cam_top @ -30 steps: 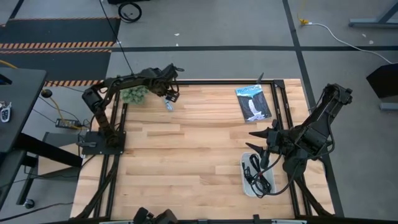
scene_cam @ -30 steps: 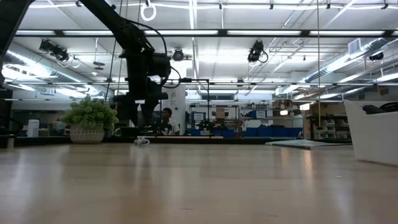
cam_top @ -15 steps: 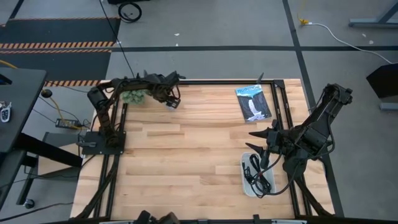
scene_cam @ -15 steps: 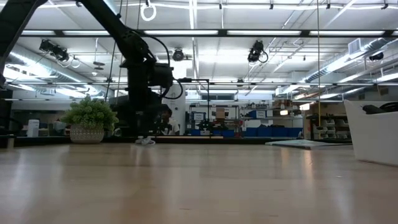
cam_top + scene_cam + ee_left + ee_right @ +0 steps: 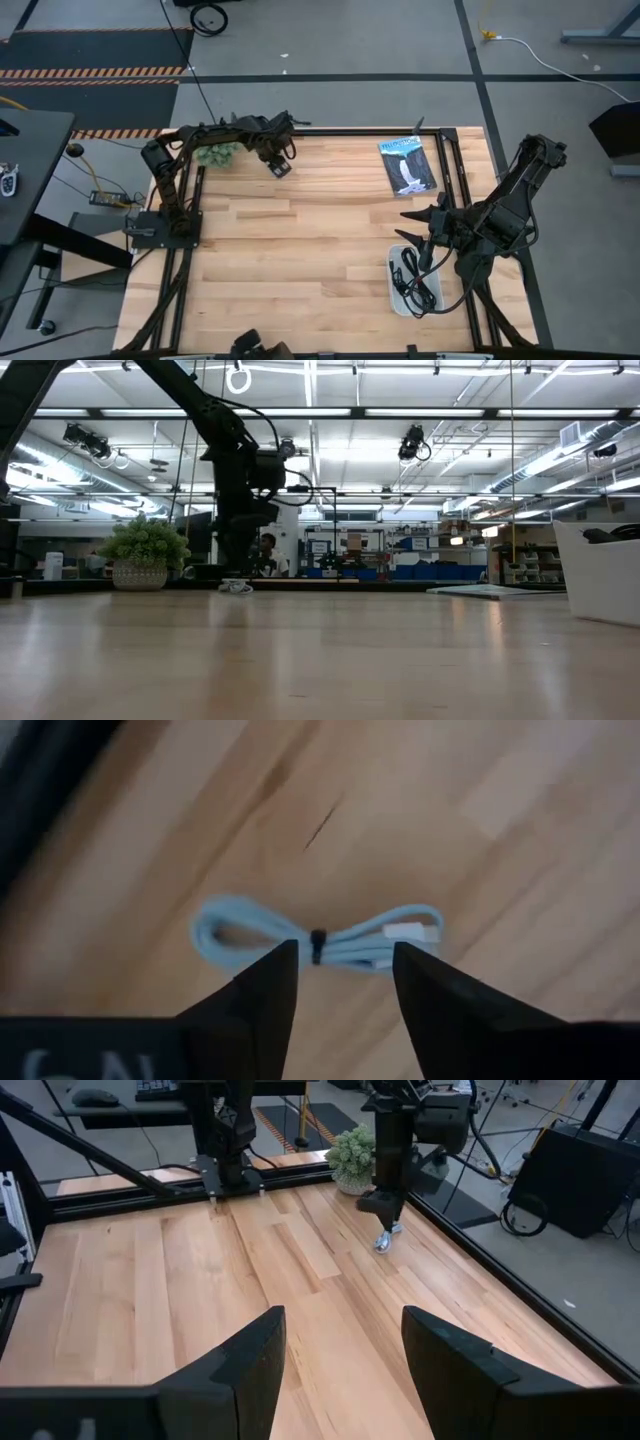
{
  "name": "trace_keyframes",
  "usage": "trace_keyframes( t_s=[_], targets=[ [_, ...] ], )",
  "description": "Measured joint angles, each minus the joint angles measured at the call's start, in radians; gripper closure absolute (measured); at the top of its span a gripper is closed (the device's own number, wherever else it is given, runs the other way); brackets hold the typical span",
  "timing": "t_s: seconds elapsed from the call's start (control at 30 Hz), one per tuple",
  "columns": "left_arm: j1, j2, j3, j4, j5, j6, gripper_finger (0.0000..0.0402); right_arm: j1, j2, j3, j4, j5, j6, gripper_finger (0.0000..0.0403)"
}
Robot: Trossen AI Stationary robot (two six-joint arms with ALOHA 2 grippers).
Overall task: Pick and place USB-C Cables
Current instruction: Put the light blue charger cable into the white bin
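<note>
High view, left gripper [image 5: 279,165]: you will find it at about 11 o'clock on the table [image 5: 300,250], just beside the green plant ball [image 5: 215,153]; finger state cannot be read here.
High view, right gripper [image 5: 428,250]: it sits at about 4 o'clock, over the white tray [image 5: 396,300] that holds black cables [image 5: 412,278].
High view, booklet: the flat black-and-blue booklet lies at about 1 o'clock, well apart from the left gripper.
Low view, left gripper [image 5: 237,575]: it hangs just above the tabletop, with the light blue cable [image 5: 236,587] lying on the wood under it, near the potted plant [image 5: 146,553].
Left wrist view, left gripper [image 5: 345,975]: you can see its fingers [image 5: 265,988] spread apart, in line along the length of the light blue cable [image 5: 320,938]; the cable lies flat on the wood, tied at its middle, not gripped.
Right wrist view, right gripper [image 5: 343,1355]: fingers [image 5: 255,1365] parted and holding nothing; the left arm [image 5: 400,1140] stands far off with the cable [image 5: 385,1240] below it.
</note>
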Motion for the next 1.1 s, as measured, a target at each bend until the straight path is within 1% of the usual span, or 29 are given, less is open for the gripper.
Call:
trace_keyframes(
  t_s=[0.13,0.23,0.3,0.47,0.6,0.77,0.97,1.1],
  targets=[
    [-0.024,0.0,0.003,-0.002,-0.076,0.349,0.0234,0.0,0.0,0.0,0.0,0.015,0.0,0.0195],
    [-0.044,0.0,0.003,0.0,-0.149,0.487,0.0234,0.0,0.0,0.0,0.0,0.016,0.0,0.0195],
    [-0.05,0.0,0.003,0.004,-0.172,0.561,0.0235,0.0,0.0,0.0,0.0,0.02,0.0,0.0195],
    [-0.05,0.008,0.003,0.002,-0.172,0.69,0.0235,0.0,0.0,0.0,0.003,0.027,0.0,0.0195],
    [-0.048,0.043,0.003,-0.024,-0.165,0.772,0.0234,0.0,0.0,0.0,0.007,0.027,0.001,0.0195],
    [-0.058,0.092,0.003,-0.024,-0.198,0.856,0.0234,0.0,0.0,0.0,0.007,0.027,0.002,0.0195],
    [-0.06,0.092,0.003,-0.006,-0.2,0.943,0.0234,0.0,0.0,0.0,0.007,0.035,0.001,0.0195],
    [-0.073,0.092,0.003,-0.006,-0.228,1.051,0.0234,-0.001,0.0,0.0,0.006,0.036,0.0,0.0195]
  ],
)
